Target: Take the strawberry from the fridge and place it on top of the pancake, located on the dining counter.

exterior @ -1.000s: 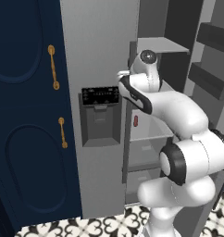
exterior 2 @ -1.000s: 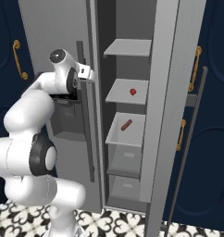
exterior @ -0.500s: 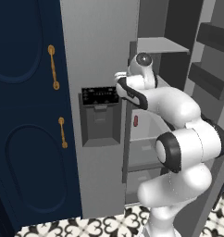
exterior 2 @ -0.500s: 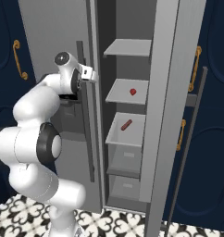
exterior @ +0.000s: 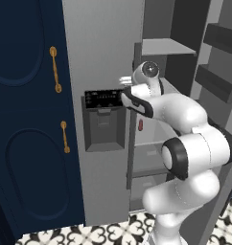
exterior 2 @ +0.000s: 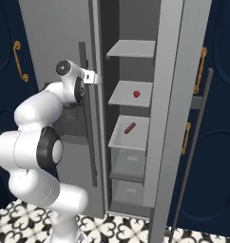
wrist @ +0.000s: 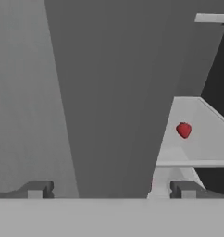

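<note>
Strawberry (exterior 2: 136,94) sits on a middle fridge (exterior 2: 136,71) shelf, well beyond the gripper (exterior 2: 91,77), whose jaws are spread and empty. Reaching in, the hand could catch the closed door's edge.

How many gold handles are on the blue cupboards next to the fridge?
4. Two on the left cupboards, two on the right cupboards. More may be hidden behind the fridge doors.

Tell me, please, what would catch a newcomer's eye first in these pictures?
The bright red strawberry stands out, alone on a grey shelf inside the open fridge. One level below lies a reddish-brown stick-shaped item. The gripper, open, points toward the fridge's interior, well short of the fruit.
</note>
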Available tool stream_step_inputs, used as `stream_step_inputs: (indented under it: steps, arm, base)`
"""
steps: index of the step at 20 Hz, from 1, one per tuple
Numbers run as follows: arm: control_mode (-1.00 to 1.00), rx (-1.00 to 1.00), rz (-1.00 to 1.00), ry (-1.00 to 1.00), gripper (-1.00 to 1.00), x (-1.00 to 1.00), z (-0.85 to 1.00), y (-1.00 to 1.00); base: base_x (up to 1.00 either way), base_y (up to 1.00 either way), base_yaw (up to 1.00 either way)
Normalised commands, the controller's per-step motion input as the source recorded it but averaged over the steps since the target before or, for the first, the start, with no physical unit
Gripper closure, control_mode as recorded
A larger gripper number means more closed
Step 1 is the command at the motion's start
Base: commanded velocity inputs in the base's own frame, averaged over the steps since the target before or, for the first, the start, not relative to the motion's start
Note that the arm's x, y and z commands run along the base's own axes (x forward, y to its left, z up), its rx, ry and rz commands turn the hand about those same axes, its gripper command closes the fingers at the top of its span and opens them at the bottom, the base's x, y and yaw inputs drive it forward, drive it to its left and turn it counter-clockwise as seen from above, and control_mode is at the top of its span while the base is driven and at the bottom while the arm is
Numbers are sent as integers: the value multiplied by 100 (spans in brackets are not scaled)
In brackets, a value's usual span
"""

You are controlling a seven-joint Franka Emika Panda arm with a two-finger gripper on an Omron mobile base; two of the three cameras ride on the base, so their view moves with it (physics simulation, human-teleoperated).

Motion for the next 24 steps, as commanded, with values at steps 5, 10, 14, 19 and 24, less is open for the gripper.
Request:
stream_step_inputs:
  steps: [5,10,14,19,24]
  arm:
    - [-100,0,0,-2,100,11,0,0]
    - [-100,0,-2,1,100,-24,-1,3]
    - [-100,0,-16,0,100,-92,0,19]
    - [-100,-1,-24,0,100,-100,-2,38]
    - [-100,0,-35,0,100,-64,-4,58]
  base:
    - [0,0,0]
    - [0,0,0]
    - [0,0,0]
    - [0,0,0]
    - [0,0,0]
